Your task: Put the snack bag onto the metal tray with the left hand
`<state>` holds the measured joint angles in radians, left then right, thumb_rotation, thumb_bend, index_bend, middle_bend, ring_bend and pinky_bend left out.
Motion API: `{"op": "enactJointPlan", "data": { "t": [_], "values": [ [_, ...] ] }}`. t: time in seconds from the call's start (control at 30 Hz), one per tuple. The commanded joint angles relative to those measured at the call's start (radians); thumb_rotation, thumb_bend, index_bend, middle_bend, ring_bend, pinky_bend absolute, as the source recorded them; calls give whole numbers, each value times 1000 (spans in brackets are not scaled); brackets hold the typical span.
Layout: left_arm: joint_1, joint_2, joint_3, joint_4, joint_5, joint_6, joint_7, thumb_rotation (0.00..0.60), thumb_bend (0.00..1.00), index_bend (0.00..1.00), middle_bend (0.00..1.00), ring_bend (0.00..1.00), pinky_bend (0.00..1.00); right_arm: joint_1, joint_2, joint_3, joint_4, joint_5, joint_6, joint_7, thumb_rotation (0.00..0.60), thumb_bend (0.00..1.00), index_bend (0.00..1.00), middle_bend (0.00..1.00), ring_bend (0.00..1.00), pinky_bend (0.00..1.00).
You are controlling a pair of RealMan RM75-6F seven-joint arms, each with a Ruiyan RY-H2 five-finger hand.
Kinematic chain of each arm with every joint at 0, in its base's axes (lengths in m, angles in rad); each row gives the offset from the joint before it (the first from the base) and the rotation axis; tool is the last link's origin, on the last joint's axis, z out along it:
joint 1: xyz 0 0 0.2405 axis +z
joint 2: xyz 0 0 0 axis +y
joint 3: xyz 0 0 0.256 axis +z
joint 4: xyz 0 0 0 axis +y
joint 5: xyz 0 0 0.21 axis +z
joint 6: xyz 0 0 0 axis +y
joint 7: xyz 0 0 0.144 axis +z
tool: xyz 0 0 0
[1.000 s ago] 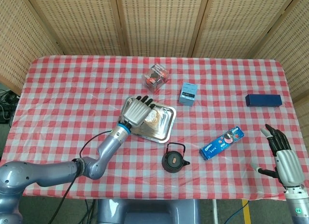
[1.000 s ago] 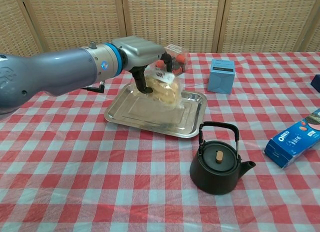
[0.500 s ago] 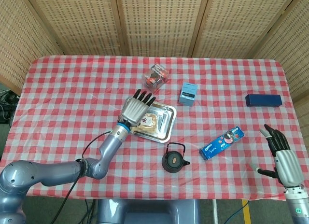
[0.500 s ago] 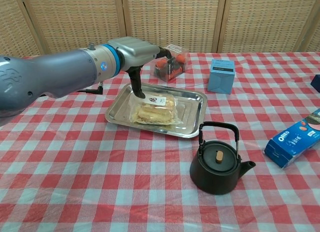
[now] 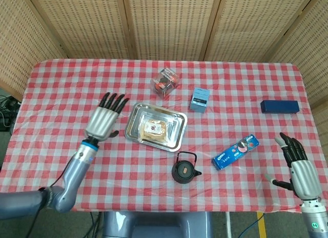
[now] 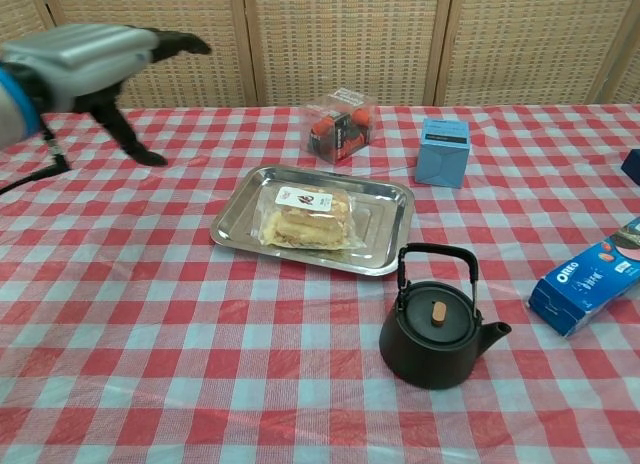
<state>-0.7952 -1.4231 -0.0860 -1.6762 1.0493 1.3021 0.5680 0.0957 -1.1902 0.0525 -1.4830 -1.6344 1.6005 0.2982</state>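
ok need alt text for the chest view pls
A snack bag lies flat in a metal tray on a red checked tablecloth. The left robot hand hovers open at upper left; a black kettle stands nearer the camera.

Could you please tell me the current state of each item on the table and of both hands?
Snack bag: lying flat inside the tray, released.
Metal tray: flat on the table, holding the bag.
Teapot: upright, lid on, handle raised.
Cookie box: lying flat.
Light blue box: standing upright.
Clear container: closed.
Dark blue box: lying flat.
Left hand: open, empty.
Right hand: open, empty.
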Motion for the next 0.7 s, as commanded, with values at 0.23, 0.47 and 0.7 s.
{"op": "enactJointPlan", "data": {
  "t": [0.23, 0.47, 0.7],
  "values": [
    [372, 119, 248, -41, 297, 350, -176, 600, 50, 0, 0, 0, 0, -2, -25, 2, -5, -11, 14, -86, 600, 66, 27, 0, 0, 0],
    [492, 91, 278, 43, 351, 409, -215, 600, 36, 0, 0, 0, 0, 1, -45, -6, 5, -32, 14, -135, 600, 66, 7, 0, 0, 0],
    [539, 90, 247, 72, 391, 429, -242, 600, 35, 0, 0, 0, 0, 6, -50, -11, -3, -45, 13, -153, 600, 66, 5, 0, 0, 0]
  ]
}}
